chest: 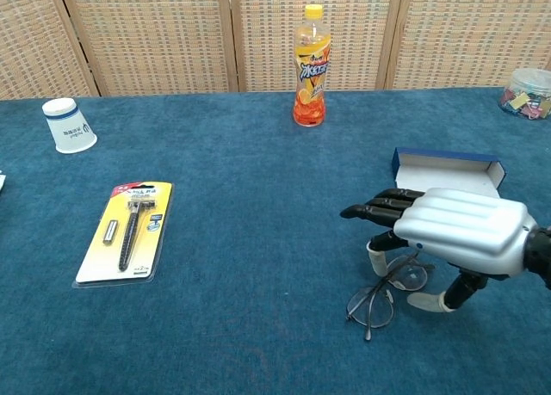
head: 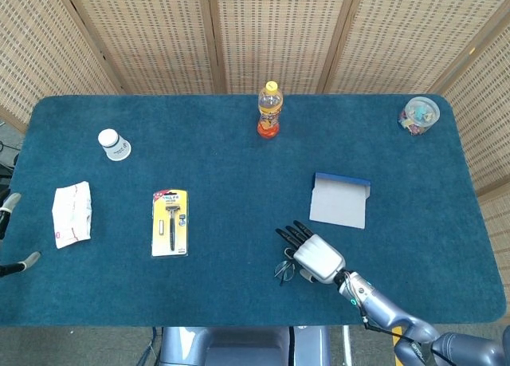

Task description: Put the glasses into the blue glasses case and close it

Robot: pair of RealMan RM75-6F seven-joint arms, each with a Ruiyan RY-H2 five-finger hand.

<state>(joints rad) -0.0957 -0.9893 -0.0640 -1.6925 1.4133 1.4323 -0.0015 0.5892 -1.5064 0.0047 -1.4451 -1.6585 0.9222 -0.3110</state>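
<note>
glasses (chest: pixel 385 293) lie on the table (head: pixel 223 167), near the front edge at about 5 o'clock from table centre, folded or half-folded, can't tell which. not in the case yet. right hand (chest: pixel 448 231) hovers right over them, palm down, fingers (chest: pixel 379 210) stretched forward and spread, thumb (chest: pixel 428 302) down beside the right lens. nothing gripped as far as i can see; one fingertip sits at the frame's far side, touching or just short, can't tell.

case (head: pixel 340 200) is open, lid up, at about 1 o'clock from the glasses, near but apart. looks empty inside.

so progress: basically zero steps done. i'd say it's at the pre-grasp stage. left to do: pick up the glasses, carry to the case, drop in, close lid.

left hand (head: pixel 16 234) is only a sliver at the far left edge of the head view, well away; open or closed, can't tell.

other stuff, none in the way: bottle (head: pixel 269 110) at 12, cup (head: pixel 114 144) at 10, razor pack (head: pixel 170 222) at 8, white packet (head: pixel 72 213) at 9, jar (head: pixel 419 115) at 2.
</note>
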